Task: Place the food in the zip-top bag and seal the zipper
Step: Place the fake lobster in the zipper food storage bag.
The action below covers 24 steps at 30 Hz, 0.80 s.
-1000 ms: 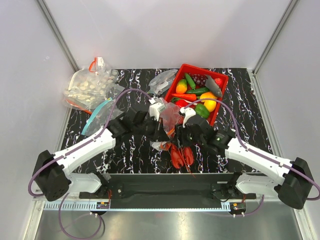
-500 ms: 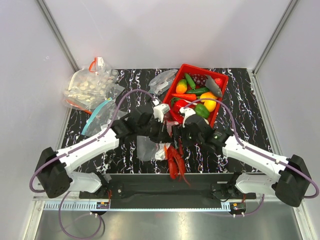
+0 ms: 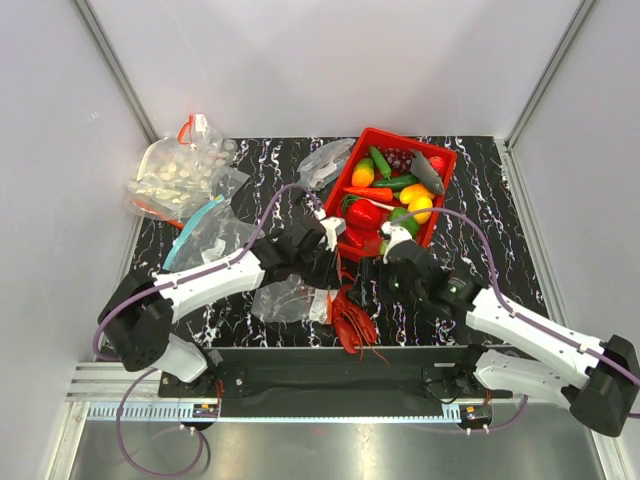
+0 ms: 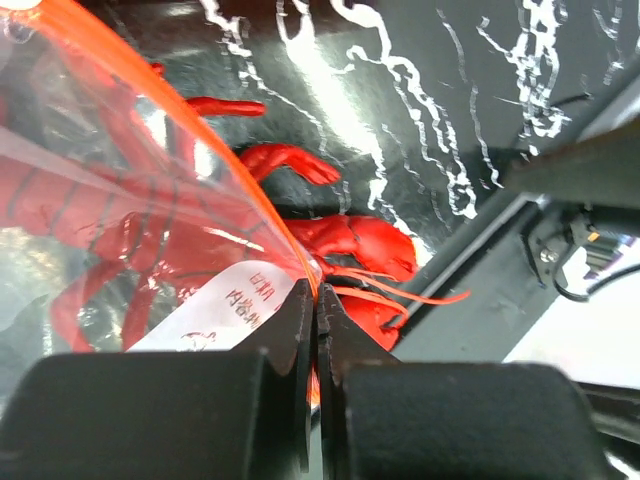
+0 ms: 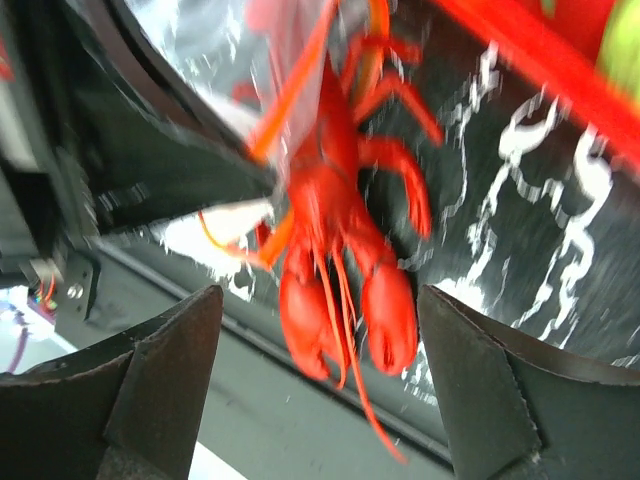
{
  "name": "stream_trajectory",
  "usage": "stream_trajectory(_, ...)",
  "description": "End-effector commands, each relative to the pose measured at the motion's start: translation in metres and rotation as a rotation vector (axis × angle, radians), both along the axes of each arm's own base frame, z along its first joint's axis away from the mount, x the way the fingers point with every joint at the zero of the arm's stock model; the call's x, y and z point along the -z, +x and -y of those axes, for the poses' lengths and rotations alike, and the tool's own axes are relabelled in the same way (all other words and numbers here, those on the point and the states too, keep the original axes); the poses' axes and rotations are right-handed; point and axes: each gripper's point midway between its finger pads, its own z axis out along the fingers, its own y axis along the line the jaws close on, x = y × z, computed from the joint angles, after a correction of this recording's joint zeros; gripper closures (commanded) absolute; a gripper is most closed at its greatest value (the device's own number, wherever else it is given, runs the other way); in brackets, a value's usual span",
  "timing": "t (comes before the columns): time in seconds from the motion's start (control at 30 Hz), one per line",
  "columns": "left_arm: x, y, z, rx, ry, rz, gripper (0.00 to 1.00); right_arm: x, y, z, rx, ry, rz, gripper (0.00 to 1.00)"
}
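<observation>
Top external view, from the left: a bag of pale round pieces (image 3: 178,170) and a teal-zipped bag (image 3: 200,232) lie on the table's left side. At centre lies the zip-top bag (image 3: 285,298), its zipper (image 4: 225,160) pinched between the pressed-together fingers of the left gripper (image 4: 315,298). The lobster (image 3: 350,318) has its long axis toward the near edge. Its claws point at the arm bases, past the zipper, and its body shows through the plastic. The right gripper (image 5: 320,300) is spread wide around the lobster, gripping nothing. Rightmost, the red tray (image 3: 445,190) holds red, orange, yellow and green toy foods (image 3: 390,195)
</observation>
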Motion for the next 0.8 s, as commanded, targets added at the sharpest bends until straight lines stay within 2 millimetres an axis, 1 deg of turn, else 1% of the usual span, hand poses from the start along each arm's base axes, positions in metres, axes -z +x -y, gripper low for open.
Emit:
stream_trajectory(0.0, 0.004, 0.009, -0.009, -0.028, 0.032, 0.079, 1.0, 0.015, -0.02, 0.002, 0.045, 0.064, -0.111, 0.14)
stream_trajectory(0.03, 0.008, 0.007, -0.01, -0.027, 0.041, 0.076, 1.0, 0.026, -0.024, 0.006, 0.057, 0.057, -0.132, 0.14)
stream_trajectory(0.07, 0.014, 0.005, -0.012, -0.026, 0.053, 0.068, 1.0, 0.026, -0.028, 0.002, 0.05, 0.09, -0.155, 0.13)
stream_trajectory(0.1, 0.017, 0.005, -0.014, -0.031, 0.063, 0.07, 1.0, 0.03, -0.03, 0.001, 0.053, 0.096, -0.168, 0.13)
stream_trajectory(0.13, 0.025, 0.002, -0.015, -0.025, 0.079, 0.064, 1.0, 0.04, -0.032, 0.003, 0.073, 0.092, -0.192, 0.13)
stream_trajectory(0.17, 0.027, 0.004, -0.016, -0.032, 0.087, 0.068, 1.0, 0.044, -0.031, 0.003, 0.08, 0.091, -0.198, 0.13)
stream_trajectory(0.2, 0.034, 0.003, -0.019, -0.038, 0.107, 0.066, 1.0, 0.05, -0.032, 0.002, 0.085, 0.09, -0.21, 0.13)
stream_trajectory(0.27, 0.047, 0.0, -0.021, -0.041, 0.123, 0.048, 1.0, 0.067, -0.032, 0.004, 0.115, 0.064, -0.246, 0.13)
stream_trajectory(0.3, 0.05, -0.002, -0.02, -0.038, 0.118, 0.04, 1.0, 0.071, -0.031, 0.003, 0.123, 0.066, -0.253, 0.13)
stream_trajectory(0.33, 0.053, -0.004, -0.019, -0.031, 0.116, 0.034, 1.0, 0.079, -0.033, 0.004, 0.132, 0.059, -0.267, 0.13)
stream_trajectory(0.4, 0.053, -0.006, -0.016, -0.031, 0.097, 0.033, 1.0, 0.088, -0.03, 0.001, 0.154, 0.064, -0.279, 0.15)
stream_trajectory(0.53, 0.041, -0.009, -0.008, -0.016, 0.064, 0.056, 1.0, 0.106, -0.031, 0.002, 0.17, 0.06, -0.299, 0.18)
stream_trajectory(0.63, 0.031, -0.01, -0.005, -0.007, 0.052, 0.073, 1.0, 0.112, -0.03, 0.002, 0.172, 0.077, -0.284, 0.2)
stream_trajectory(0.7, 0.026, -0.011, -0.003, -0.001, 0.05, 0.078, 1.0, 0.109, -0.027, -0.001, 0.17, 0.109, -0.256, 0.21)
stream_trajectory(0.73, 0.023, -0.011, -0.002, 0.0, 0.044, 0.082, 1.0, 0.113, -0.028, 0.001, 0.169, 0.111, -0.253, 0.23)
stream_trajectory(0.77, 0.02, -0.011, 0.0, 0.004, 0.037, 0.087, 1.0, 0.108, -0.024, -0.002, 0.161, 0.138, -0.226, 0.25)
